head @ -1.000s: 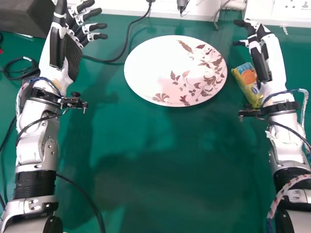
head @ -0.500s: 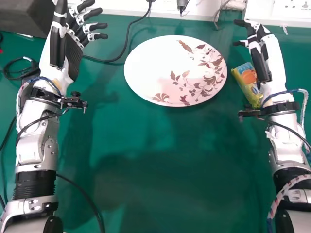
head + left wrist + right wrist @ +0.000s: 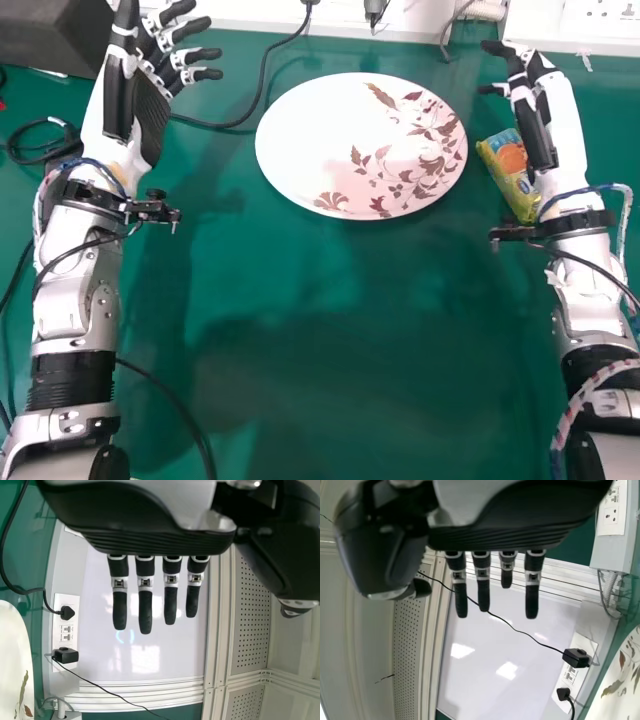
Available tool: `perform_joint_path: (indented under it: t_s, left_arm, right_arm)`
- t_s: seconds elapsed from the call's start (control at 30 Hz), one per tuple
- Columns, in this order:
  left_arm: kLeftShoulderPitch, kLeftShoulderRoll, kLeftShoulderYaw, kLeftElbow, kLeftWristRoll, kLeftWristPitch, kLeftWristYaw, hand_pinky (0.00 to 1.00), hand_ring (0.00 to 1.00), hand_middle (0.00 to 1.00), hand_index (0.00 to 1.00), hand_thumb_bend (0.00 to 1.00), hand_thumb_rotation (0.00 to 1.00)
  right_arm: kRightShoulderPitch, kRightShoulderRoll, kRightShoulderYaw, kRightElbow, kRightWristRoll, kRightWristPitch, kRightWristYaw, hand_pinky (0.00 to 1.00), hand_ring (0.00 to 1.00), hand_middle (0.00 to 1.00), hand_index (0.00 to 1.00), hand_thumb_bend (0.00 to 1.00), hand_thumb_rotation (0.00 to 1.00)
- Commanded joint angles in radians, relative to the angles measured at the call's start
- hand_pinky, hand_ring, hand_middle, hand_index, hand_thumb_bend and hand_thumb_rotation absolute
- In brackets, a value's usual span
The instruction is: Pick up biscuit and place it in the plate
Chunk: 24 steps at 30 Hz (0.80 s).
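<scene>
Biscuit packet (image 3: 510, 178): laid on the desk (image 3: 300, 300), between the plate (image 3: 320, 140) and the right hand (image 3: 537, 122); contact with the hand cannot be told. Right hand's fingers (image 3: 532, 600): extended, slightly apart, nothing pinched. Left hand (image 3: 152, 115): left of the plate, fingers spread, empty. Step, as judged: approach, grasp unmade. Next required: right palm brought inward, packet enclosed.

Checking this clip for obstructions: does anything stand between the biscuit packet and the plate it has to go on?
Nothing visible does. In the head view, the biscuit packet lies between the plate and the right hand, and the gap from packet to plate shows green tabletop.
</scene>
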Motion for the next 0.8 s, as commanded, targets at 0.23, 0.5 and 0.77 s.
perform_joint_path:
  t_s: [0.23, 0.5, 0.77]
  left_arm:
    - [0.007, 0.0, 0.002, -0.008, -0.011, 0.01, 0.002, 0.58, 0.66, 0.8, 0.84, 0.89, 0.82]
    - [-0.048, 0.025, 0.03, 0.195, -0.006, -0.085, -0.045, 0.6, 0.72, 0.82, 0.89, 0.88, 0.74]
    - [-0.11, 0.049, 0.068, 0.414, -0.032, -0.193, -0.137, 0.65, 0.8, 0.87, 0.92, 1.0, 0.69]
  right_arm:
    - [0.003, 0.014, 0.0, -0.02, -0.018, -0.013, -0.03, 0.68, 0.84, 0.86, 0.79, 0.38, 0.07]
    - [0.108, 0.058, 0.012, -0.428, -0.3, 0.247, -0.271, 0.82, 0.9, 0.9, 0.86, 0.26, 0.0]
    - [0.182, 0.051, 0.038, -0.671, -0.542, 0.486, -0.366, 0.75, 0.84, 0.85, 0.8, 0.45, 0.13]
